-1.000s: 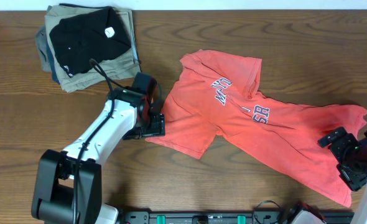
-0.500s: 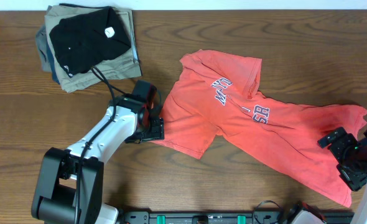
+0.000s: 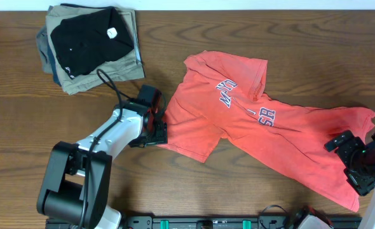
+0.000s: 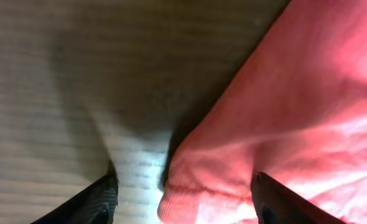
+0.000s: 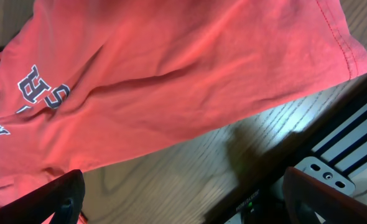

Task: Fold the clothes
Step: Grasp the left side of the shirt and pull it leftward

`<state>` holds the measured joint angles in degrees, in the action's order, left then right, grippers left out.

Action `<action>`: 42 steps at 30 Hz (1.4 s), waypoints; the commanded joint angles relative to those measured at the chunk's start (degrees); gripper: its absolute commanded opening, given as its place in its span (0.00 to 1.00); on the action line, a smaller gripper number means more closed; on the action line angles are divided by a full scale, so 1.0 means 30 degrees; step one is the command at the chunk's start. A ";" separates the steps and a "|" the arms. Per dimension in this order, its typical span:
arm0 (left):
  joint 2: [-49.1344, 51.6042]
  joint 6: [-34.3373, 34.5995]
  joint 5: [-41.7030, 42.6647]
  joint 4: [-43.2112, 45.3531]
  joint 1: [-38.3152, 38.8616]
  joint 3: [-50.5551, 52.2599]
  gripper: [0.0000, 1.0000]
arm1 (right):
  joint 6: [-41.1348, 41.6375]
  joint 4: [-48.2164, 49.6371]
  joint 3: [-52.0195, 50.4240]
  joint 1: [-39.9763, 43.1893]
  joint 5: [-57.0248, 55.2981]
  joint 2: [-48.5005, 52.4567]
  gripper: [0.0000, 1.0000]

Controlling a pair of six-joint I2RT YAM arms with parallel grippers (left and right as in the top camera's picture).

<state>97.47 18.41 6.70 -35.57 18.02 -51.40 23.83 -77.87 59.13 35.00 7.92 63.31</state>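
The clothes (image 3: pixel 251 121) are one red-orange T-shirt with white-edged navy lettering, lying crumpled and slanting across the middle and right of the table. My left gripper (image 3: pixel 157 127) is low at the shirt's left edge. In the left wrist view a rolled hem corner of the shirt (image 4: pixel 196 186) lies between the left gripper (image 4: pixel 183 202) fingers, which stand apart without pinching it. My right gripper (image 3: pixel 351 162) hovers wide open over the shirt's lower right end. In the right wrist view the shirt (image 5: pixel 171 68) fills the top, and bare wood lies between the right gripper (image 5: pixel 190 199) fingers.
A stack of folded garments (image 3: pixel 89 44), black on khaki and blue, sits at the back left corner. A black rail with green lights (image 3: pixel 238 222) runs along the table's front edge and also shows as the rail (image 5: pixel 339 149) close by my right gripper.
The left gripper has come down a little at the shirt's left edge and its jaws have narrowed. The right arm and the shirt have not moved.
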 commanded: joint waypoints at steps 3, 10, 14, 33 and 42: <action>0.1275 0.0044 -0.0087 0.0022 0.0022 0.0233 0.68 | -0.0248 -0.0051 0.0000 -0.0197 0.0015 -0.0102 0.99; 0.1268 0.0044 -0.0102 -0.0109 0.0022 0.0233 0.19 | -0.0248 -0.0044 0.0000 -0.0197 0.0007 -0.0102 0.99; 0.1260 0.0036 -0.0124 -0.0240 -0.0080 0.0029 0.06 | -0.0248 -0.0044 0.0000 -0.0197 0.0015 -0.0102 0.99; 0.0896 -0.0175 0.0670 -0.2142 -1.2560 -0.0772 0.06 | -0.0240 0.0022 0.0000 -0.0197 0.0000 -0.0095 0.99; -0.0044 -0.0248 0.2616 -0.2069 -1.5577 -0.0772 0.06 | 0.0612 0.0087 -0.0015 -0.0277 0.0007 0.0918 0.99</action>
<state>98.80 18.17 13.43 -41.65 -28.29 -53.74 24.40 -77.73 59.13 35.00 7.92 64.51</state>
